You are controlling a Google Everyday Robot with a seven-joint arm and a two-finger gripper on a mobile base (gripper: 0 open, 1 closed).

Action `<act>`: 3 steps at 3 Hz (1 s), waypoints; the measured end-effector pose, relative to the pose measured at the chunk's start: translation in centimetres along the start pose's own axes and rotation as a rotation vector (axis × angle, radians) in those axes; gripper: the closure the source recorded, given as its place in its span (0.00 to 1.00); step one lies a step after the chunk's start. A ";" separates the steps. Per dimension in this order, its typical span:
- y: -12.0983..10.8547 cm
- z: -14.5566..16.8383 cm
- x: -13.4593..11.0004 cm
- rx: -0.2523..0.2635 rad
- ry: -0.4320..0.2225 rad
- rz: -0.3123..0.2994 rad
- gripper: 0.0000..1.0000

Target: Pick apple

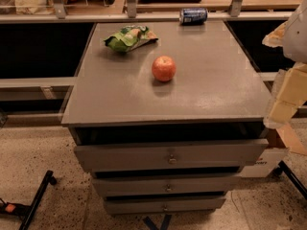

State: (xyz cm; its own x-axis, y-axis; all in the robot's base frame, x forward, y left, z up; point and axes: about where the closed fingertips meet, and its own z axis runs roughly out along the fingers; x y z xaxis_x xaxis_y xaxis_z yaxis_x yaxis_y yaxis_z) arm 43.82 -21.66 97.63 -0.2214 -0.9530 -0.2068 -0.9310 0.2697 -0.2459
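Camera view shows the apple (164, 68) sitting mid-worktop (120, 99), with the gripper (286, 92) beside the right edge; it is open. An off-centre touch could send the round apple rolling.

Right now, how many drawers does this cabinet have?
3, stacked under the cabinet top: upper drawer, middle drawer, lowest drawer. None looks hidden. The pincer hangs beside the cabinet's right edge, apart from the apple.

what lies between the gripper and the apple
Only bare cabinet top, per the camera view; the gripper is at its right edge, the apple mid-top.
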 end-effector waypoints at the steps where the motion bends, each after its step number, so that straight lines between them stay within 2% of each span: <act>1: 0.0 0.0 0.0 0.000 0.000 0.000 0.00; 2: -0.9 0.5 -0.8 0.017 0.014 -0.026 0.00; 3: -2.6 1.9 -2.3 0.017 -0.001 -0.045 0.00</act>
State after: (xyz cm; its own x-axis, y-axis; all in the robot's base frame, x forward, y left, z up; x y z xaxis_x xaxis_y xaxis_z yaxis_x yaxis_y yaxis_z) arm 47.25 -19.95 96.97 -0.1792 -0.9641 -0.1961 -0.9350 0.2289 -0.2708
